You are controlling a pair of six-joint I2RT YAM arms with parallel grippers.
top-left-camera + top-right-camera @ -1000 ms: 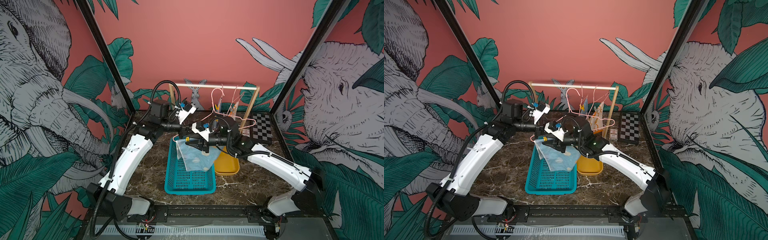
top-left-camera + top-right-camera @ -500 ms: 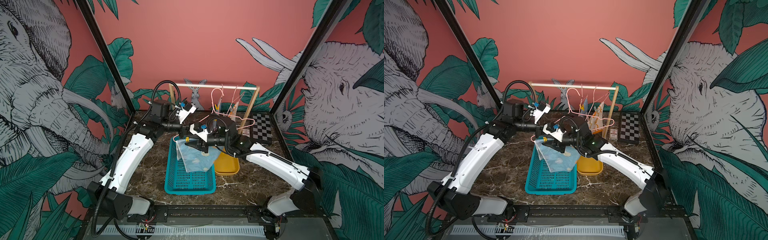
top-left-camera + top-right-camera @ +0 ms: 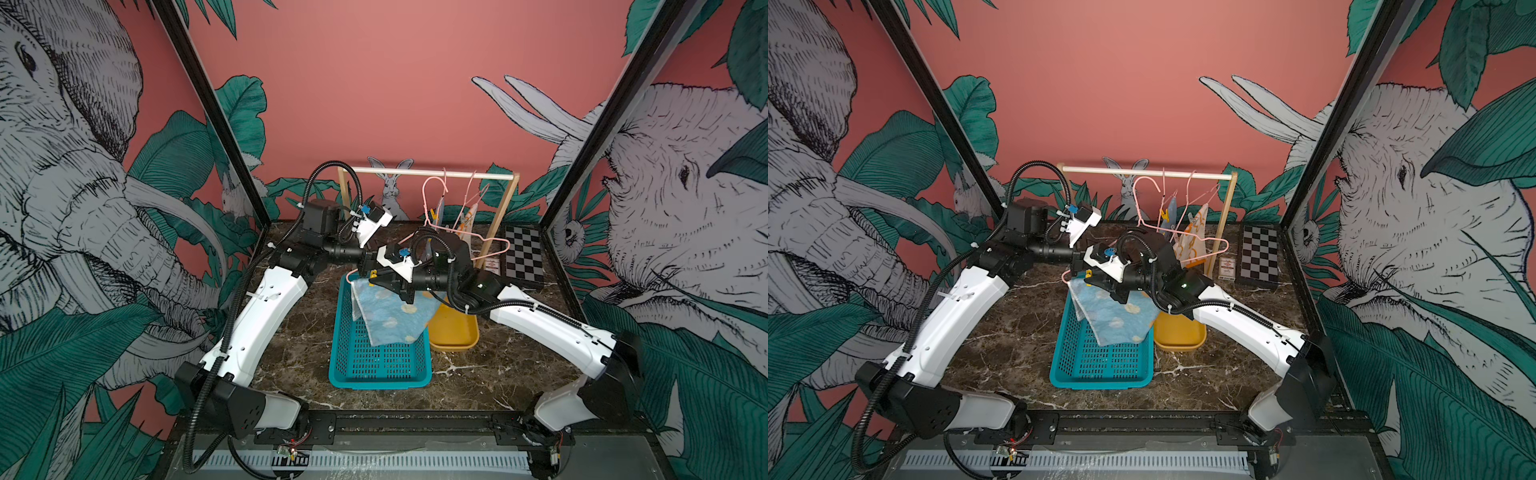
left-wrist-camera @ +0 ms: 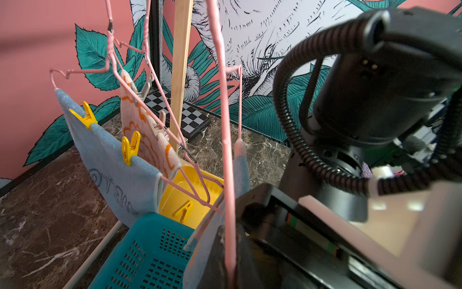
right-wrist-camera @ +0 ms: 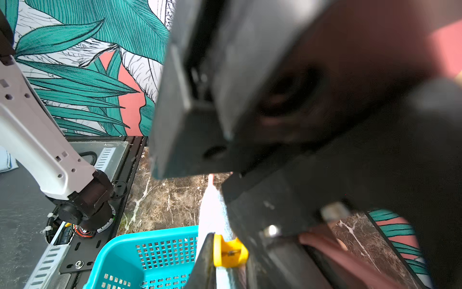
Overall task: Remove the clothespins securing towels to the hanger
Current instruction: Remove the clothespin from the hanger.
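Pink jungle-mural walls (image 3: 415, 83), dark, seemingly marble tabletop (image 3: 478, 374).

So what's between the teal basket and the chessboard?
A yellow tub, right beside the teal basket, and a small box next to the chessboard; both top views show them. The left wrist view shows a yellow clothespin lying in the tub.

Towels (image 4: 112, 162): three. Pink wire hangers (image 4: 226, 140): three. Yellow clothespins (image 4: 130, 147): four in view across the wrist views. Beige clothespins (image 4: 148, 86): two in view. Teal basket (image 3: 378, 365): one. Yellow tray (image 3: 453, 338): one. Wooden rack (image 3: 399, 171): one. Chessboard (image 3: 523, 257): one. Small box (image 3: 1226, 266): one. Robot arms (image 3: 266, 316): two.
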